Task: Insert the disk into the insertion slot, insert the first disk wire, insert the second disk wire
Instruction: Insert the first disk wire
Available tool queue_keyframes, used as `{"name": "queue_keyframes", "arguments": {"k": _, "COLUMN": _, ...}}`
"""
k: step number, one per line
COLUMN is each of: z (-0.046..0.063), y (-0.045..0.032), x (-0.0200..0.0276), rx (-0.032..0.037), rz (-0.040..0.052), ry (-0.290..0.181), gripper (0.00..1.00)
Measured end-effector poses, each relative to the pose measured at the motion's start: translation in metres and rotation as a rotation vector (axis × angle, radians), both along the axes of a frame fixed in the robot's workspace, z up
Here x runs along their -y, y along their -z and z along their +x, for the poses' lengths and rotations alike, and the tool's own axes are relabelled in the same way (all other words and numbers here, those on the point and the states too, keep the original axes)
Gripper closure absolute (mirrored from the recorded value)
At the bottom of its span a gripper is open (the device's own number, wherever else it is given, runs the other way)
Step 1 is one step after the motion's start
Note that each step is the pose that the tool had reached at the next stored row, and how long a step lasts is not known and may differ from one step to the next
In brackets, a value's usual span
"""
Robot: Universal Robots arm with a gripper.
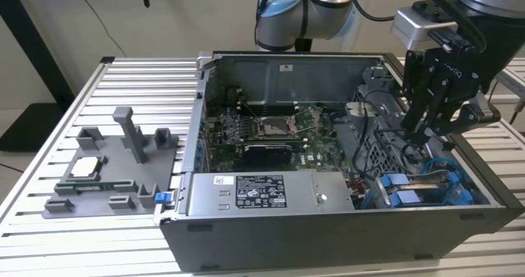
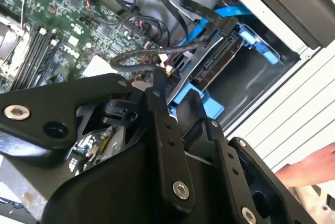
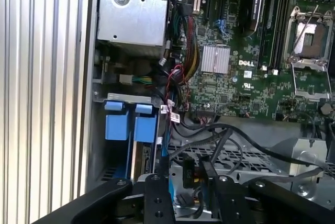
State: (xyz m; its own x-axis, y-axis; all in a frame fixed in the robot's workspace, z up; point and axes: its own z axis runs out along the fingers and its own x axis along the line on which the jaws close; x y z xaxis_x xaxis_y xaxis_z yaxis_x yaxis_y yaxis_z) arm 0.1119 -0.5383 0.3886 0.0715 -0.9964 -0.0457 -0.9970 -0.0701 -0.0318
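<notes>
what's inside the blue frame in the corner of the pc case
In the second wrist view the blue frame holds the disk, seen edge-on, with black cables running toward its end. Its broad faces are hidden by the frame and cables.

White label (image 1: 250, 191) on power-supply box (image 1: 321, 196): print illegible.

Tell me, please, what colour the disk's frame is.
The frame is bright blue; the first wrist view shows it best.

Robotics lab: slatted aluminium bench (image 1: 131, 83), opened computer (image 1: 328, 237).
</notes>
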Motion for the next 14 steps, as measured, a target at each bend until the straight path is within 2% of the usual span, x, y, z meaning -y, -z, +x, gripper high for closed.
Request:
{"name": "queue_keyframes", "arguments": {"k": 10, "z": 0.0021, "y": 0.0005, "x": 0.0001, "rx": 0.0000, "rz": 0.0002, "ry": 0.001, "gripper": 0.00}}
{"name": "queue_keyframes", "arguments": {"k": 11, "z": 0.0015, "y": 0.0007, "x": 0.0001, "rx": 0.0001, "rz": 0.0004, "ry": 0.002, "gripper": 1.00}}
{"name": "queue_keyframes", "arguments": {"k": 14, "z": 0.0004, "y": 0.0008, "x": 0.0001, "rx": 0.0001, "rz": 0.0005, "ry": 0.006, "gripper": 1.00}}
